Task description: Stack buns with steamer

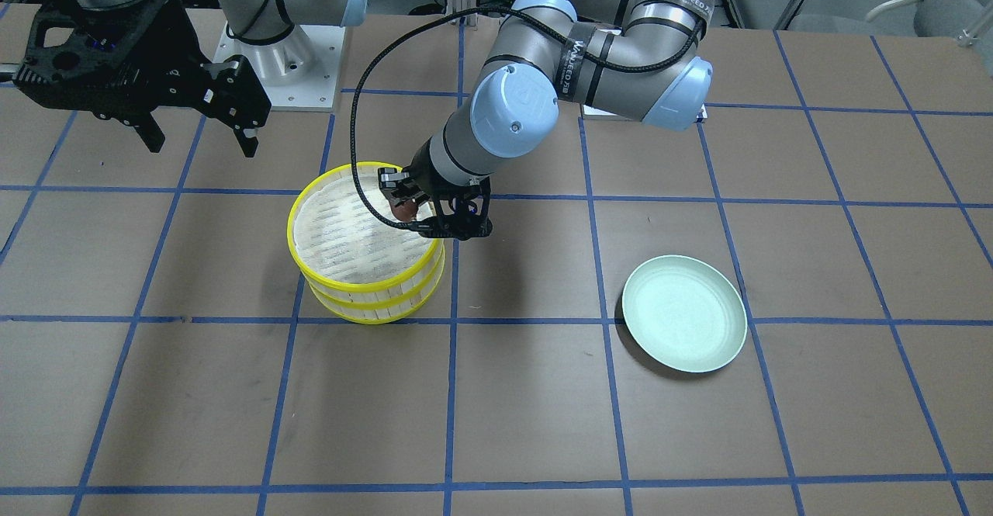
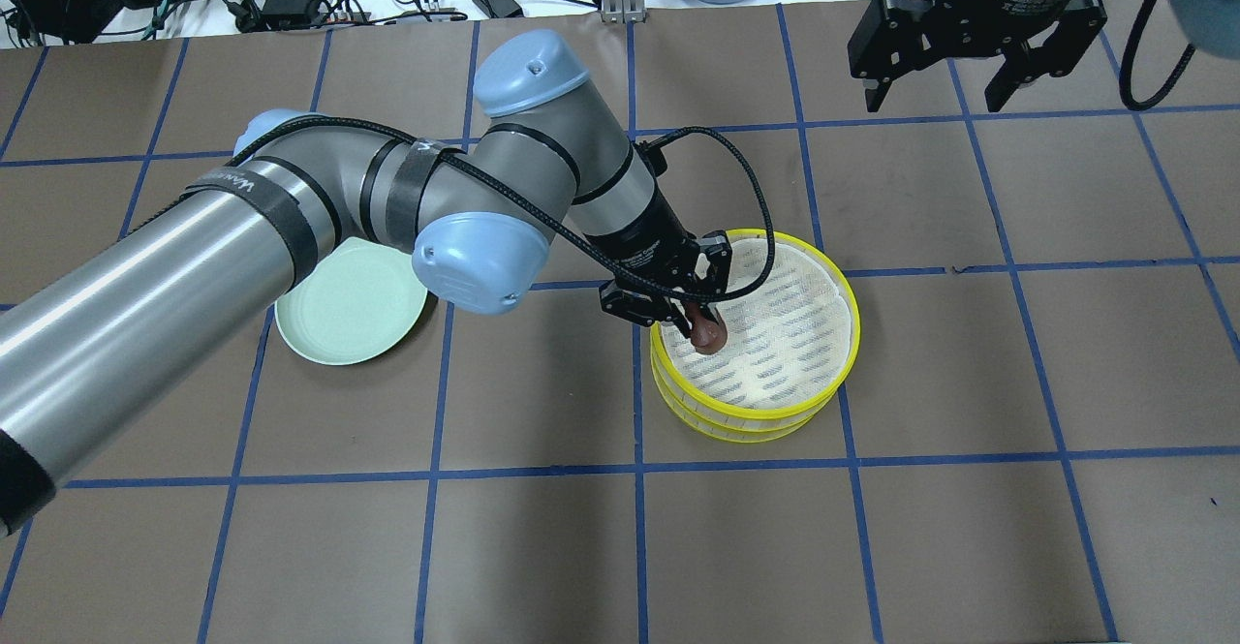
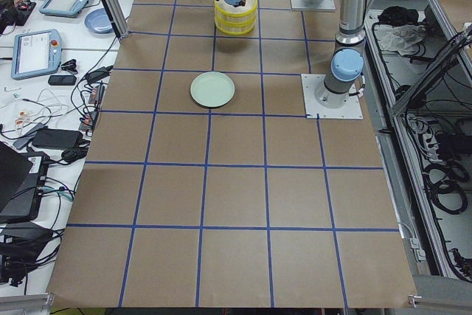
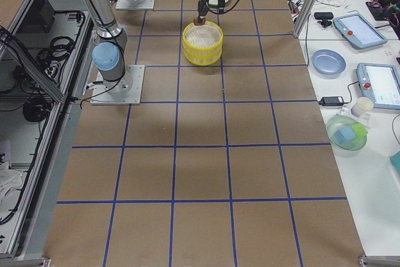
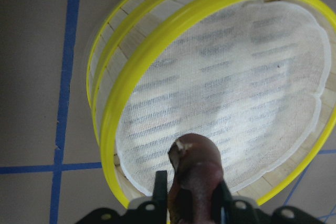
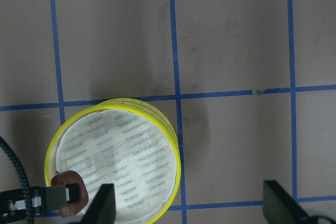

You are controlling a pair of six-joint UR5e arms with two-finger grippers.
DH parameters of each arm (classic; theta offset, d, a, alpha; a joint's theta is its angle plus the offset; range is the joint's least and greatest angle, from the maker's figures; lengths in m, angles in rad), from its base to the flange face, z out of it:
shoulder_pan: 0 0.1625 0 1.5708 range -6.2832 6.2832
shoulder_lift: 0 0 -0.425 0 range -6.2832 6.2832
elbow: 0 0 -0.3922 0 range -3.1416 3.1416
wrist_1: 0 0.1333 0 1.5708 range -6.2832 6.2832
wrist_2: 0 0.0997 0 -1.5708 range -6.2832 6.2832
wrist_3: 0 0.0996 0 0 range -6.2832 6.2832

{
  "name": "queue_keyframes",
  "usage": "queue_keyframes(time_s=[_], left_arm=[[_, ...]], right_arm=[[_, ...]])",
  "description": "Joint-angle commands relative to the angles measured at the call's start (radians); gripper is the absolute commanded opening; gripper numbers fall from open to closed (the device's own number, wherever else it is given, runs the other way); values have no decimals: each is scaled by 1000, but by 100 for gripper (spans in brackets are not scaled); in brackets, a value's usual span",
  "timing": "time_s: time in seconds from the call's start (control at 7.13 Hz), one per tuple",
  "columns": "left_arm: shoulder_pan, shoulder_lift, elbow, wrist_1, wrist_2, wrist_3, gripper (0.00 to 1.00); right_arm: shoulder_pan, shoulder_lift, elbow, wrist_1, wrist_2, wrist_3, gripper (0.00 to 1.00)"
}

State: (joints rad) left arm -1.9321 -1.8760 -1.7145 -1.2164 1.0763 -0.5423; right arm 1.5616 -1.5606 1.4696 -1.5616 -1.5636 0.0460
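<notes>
- One pale green plate (image 2: pixel 339 320) is lying on the tabletop (image 2: pixel 542 547).
- Next, the left end effector (image 2: pixel 704 324) is squeezing the dark brown bun (image 2: pixel 709 336), holding it just over the edge of the yellow steamer (image 2: pixel 751 419).
- That steamer is sitting in two stacked layers, with white cloth (image 2: pixel 794 334) on top.
- Up high, the right end effector (image 2: pixel 938 92) is hanging with its fingers apart.

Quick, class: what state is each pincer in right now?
Left pincer: shut on the brown bun.
Right pincer: open, empty.
</notes>
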Motion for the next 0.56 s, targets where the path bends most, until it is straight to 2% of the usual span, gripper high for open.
queue_keyframes(time_s=[0.0,0.28,0.42], left_arm=[[1,4,1,30,2,-2,100],[7,9,10,31,11,2,100],[30,17,16,29,102,10,100]], right_arm=[[0,-1,6,-1,-1,0,100],[0,-1,6,-1,0,0,100],[0,-1,6,-1,0,0,100]])
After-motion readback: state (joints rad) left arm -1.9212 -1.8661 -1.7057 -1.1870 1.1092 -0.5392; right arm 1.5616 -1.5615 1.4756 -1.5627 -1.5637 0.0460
